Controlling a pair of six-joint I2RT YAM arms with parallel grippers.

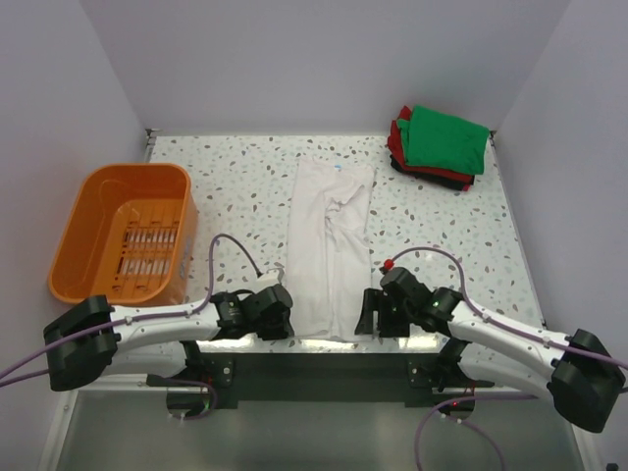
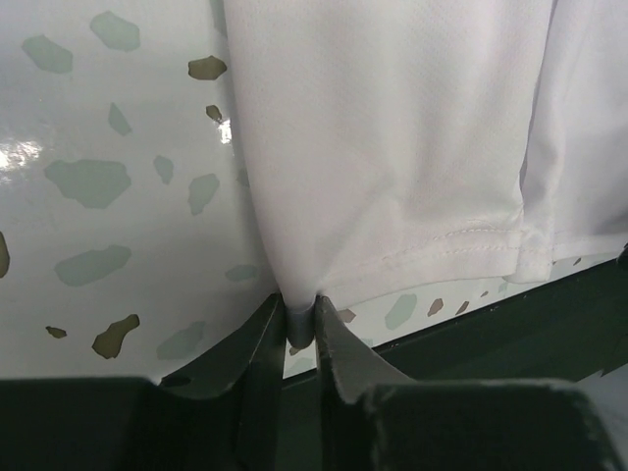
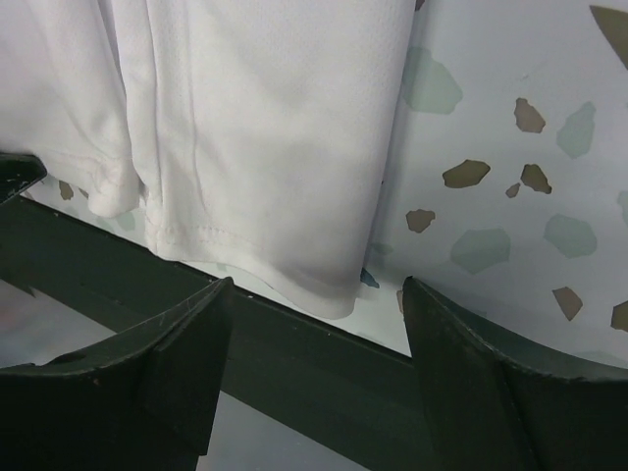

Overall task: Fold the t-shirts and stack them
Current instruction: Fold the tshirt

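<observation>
Pinch by left gripper [image 2: 299, 326] on the 7 o'clock hem corner of the off-white t-shirt [image 1: 332, 245], fingers nearly together. Right gripper [image 3: 316, 292] spread wide astride the 5 o'clock corner, not clamped. Shirt flat on the speckled table [image 1: 245, 177]; folded t-shirts [image 1: 444, 142] at 1 o'clock, orange basket [image 1: 83, 221] at 9 o'clock, both well apart.

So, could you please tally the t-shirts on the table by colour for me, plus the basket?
off-white t-shirt: 1
green t-shirt: 1
red t-shirt: 1 showing
dark t-shirt: 1 showing
orange basket: 1
Total: 5
</observation>
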